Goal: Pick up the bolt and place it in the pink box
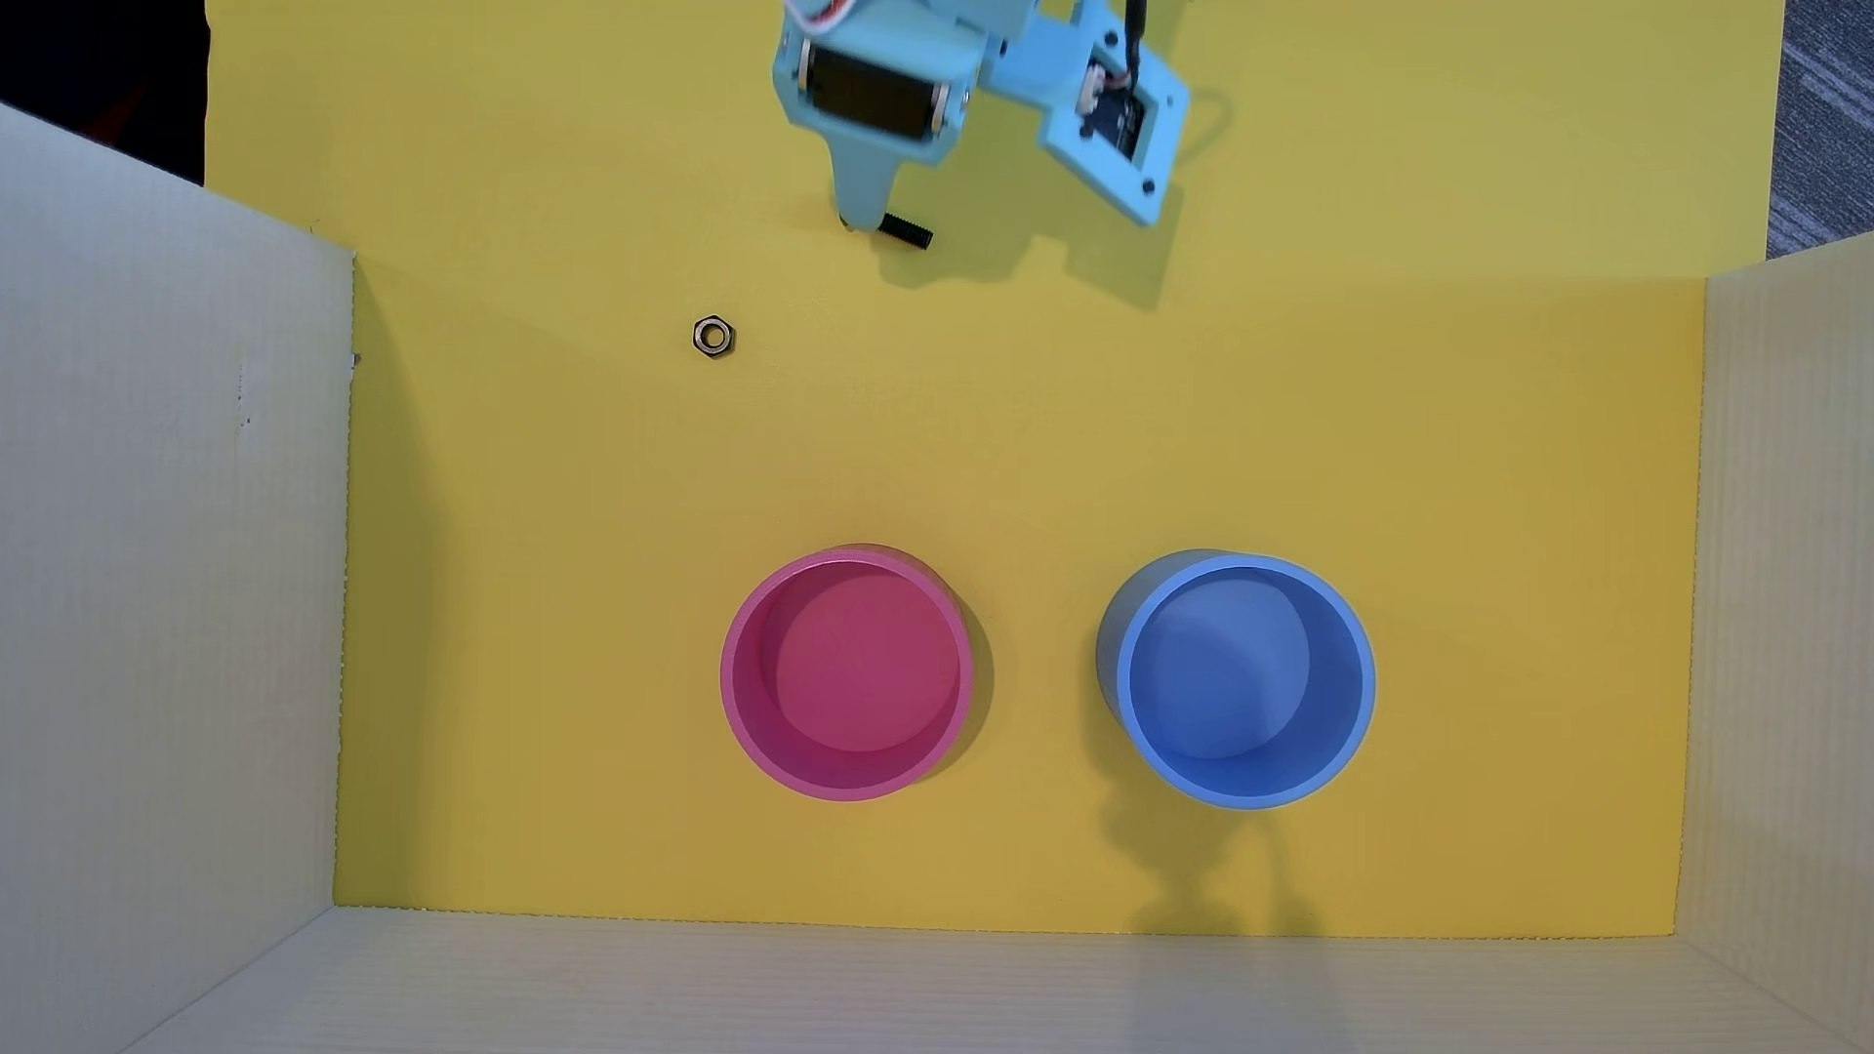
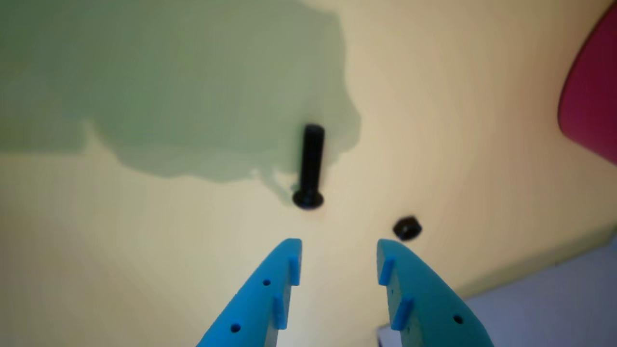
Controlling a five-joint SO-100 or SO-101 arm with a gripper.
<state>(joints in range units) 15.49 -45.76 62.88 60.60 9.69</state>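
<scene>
A yellow sheet (image 1: 1318, 405) covers the work surface, walled on three sides by pale corrugated board (image 1: 172, 608). Lying on it near the top of the overhead view is the bolt (image 1: 906, 231), on its side, with shadow falling across it. In the wrist view the bolt (image 2: 311, 164) lies with its head toward the camera. The nut (image 1: 713, 335) lies flat, below and left of the bolt in the overhead view, apart from it; in the wrist view the nut (image 2: 407, 228) is blurred. Lower down stand the pink box (image 1: 732, 699) and, well to its right, the blue box (image 1: 1364, 669), both upright and open-topped.
</scene>
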